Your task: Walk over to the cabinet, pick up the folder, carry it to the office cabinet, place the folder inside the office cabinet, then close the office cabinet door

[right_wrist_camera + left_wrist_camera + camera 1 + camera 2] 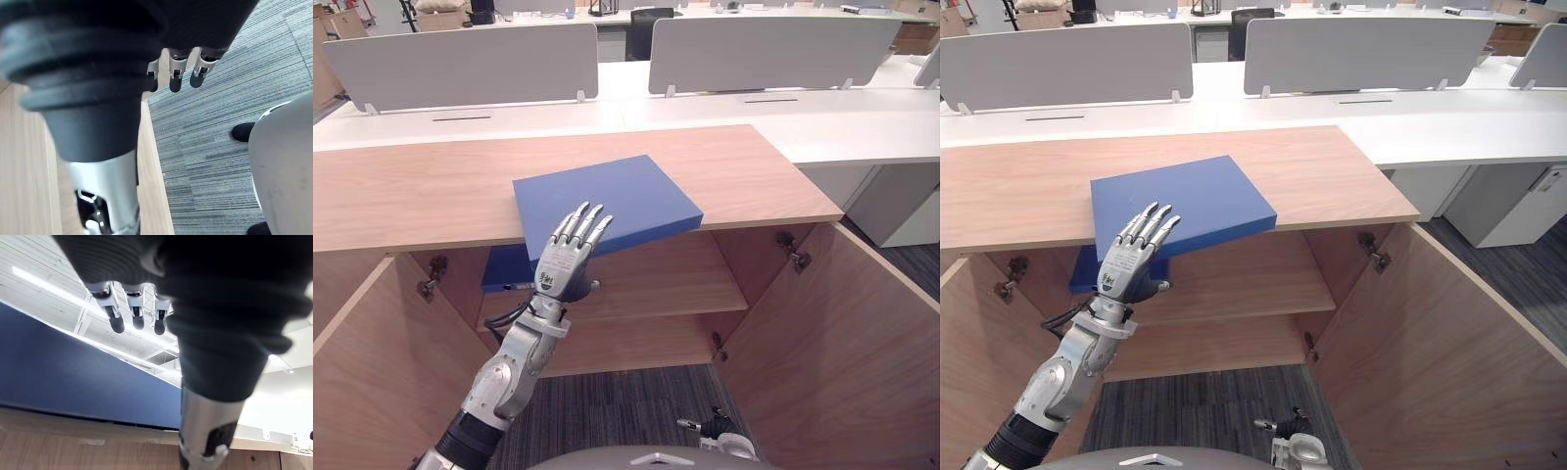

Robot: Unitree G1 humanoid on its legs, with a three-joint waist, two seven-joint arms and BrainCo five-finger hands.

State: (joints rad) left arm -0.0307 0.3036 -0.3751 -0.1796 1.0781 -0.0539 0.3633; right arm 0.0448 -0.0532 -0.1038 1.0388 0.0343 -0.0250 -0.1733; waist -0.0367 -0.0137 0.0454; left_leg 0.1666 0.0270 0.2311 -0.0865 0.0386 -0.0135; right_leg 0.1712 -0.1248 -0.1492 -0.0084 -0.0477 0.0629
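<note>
Fingers [582, 223] straight at the folder [607, 196]: pickup in hand

Left hand [563, 262] stands unclosed by the folder's near edge at 12 o'clock, where it overhangs the cabinet top [411, 186]. Right hand [175, 81] hangs relaxed at 5 o'clock. Next, likely: thumb under the overhang, then clamp.

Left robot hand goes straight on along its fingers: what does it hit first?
Probably the blue folder: the left robot hand points its straight fingers up at the folder's near edge, which overhangs the cabinet top. Depth is unclear; the fingertips might slip past in front of it.
</note>
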